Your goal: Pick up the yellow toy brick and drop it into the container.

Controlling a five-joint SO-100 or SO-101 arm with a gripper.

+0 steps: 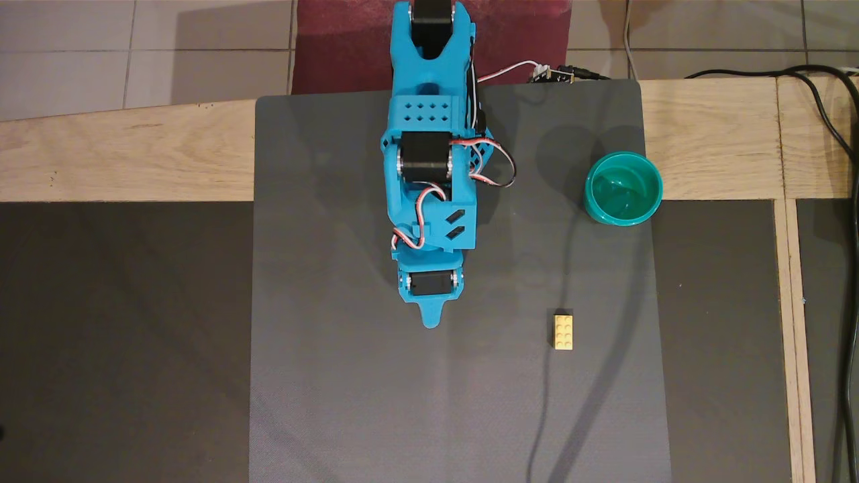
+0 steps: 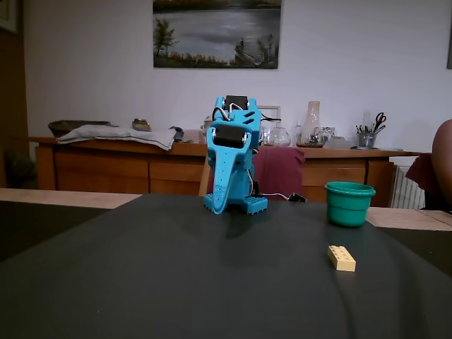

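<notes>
The yellow toy brick (image 1: 564, 331) lies studs-up on the grey mat, in the fixed view at the front right (image 2: 341, 258). The container (image 1: 624, 188), a teal-green cup, stands upright at the mat's right edge, behind the brick in the fixed view (image 2: 349, 203); it looks empty. My blue arm is folded over its base at the back edge of the mat. The gripper (image 1: 429, 320) points down toward the mat, shut with nothing in it, well to the left of the brick in the overhead view. In the fixed view the gripper (image 2: 219, 205) hangs in front of the base.
The grey mat (image 1: 335, 376) covers a wooden table (image 1: 121, 154) with dark panels on both sides. Black cables (image 1: 832, 121) run down the right edge. A small circuit board (image 1: 553, 72) with wires sits at the mat's top edge.
</notes>
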